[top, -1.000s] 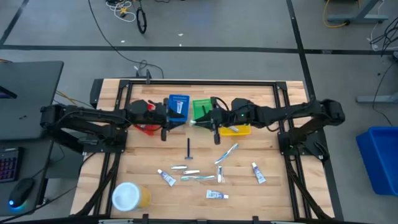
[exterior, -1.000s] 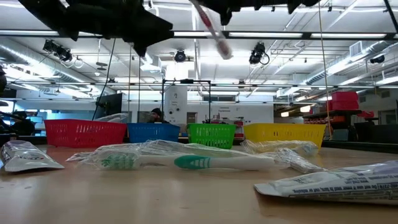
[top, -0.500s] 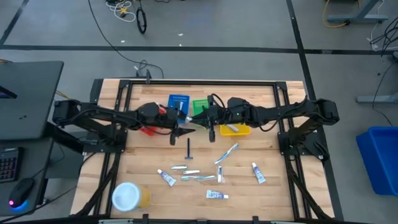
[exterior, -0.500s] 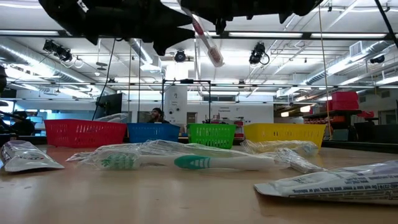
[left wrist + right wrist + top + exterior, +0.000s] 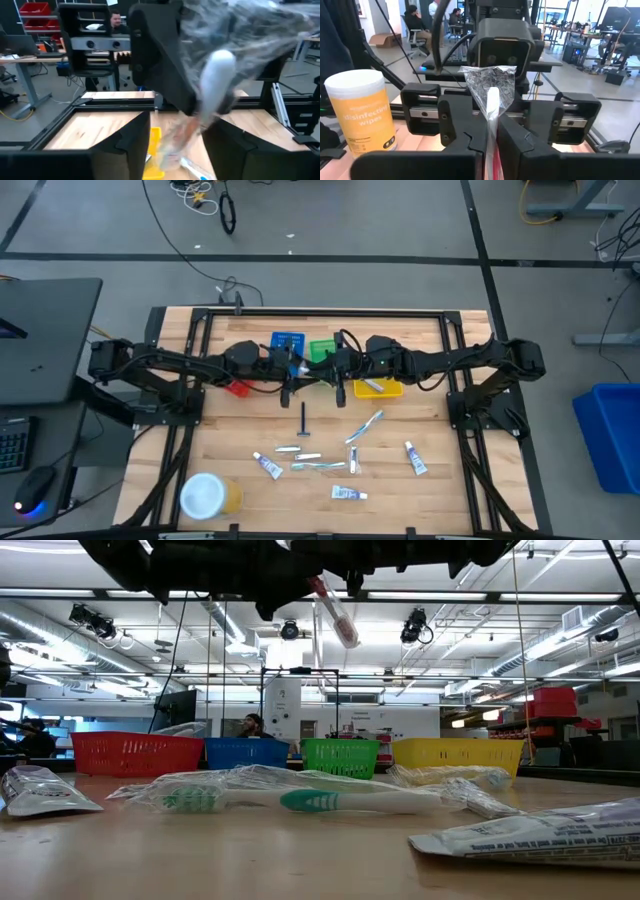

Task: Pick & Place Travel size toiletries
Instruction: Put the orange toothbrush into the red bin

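Nearest me, wrapped toothbrushes (image 5: 318,466) and small tubes (image 5: 348,493) lie loose on the bench (image 5: 420,500). Beyond them, above the bench in front of the green bin (image 5: 322,348), my right end effector (image 5: 325,373) pinches a wrapped toothbrush (image 5: 491,107). My left end effector (image 5: 296,375) faces it, fingers spread either side of the wrapper.

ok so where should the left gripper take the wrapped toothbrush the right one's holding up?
Probably on the bare length of the wrapped toothbrush that sticks out past the right gripper, not the loose crinkled wrapper end. Come head-on with the left gripper, which faces it with fingers open, and close across the slim shaft.
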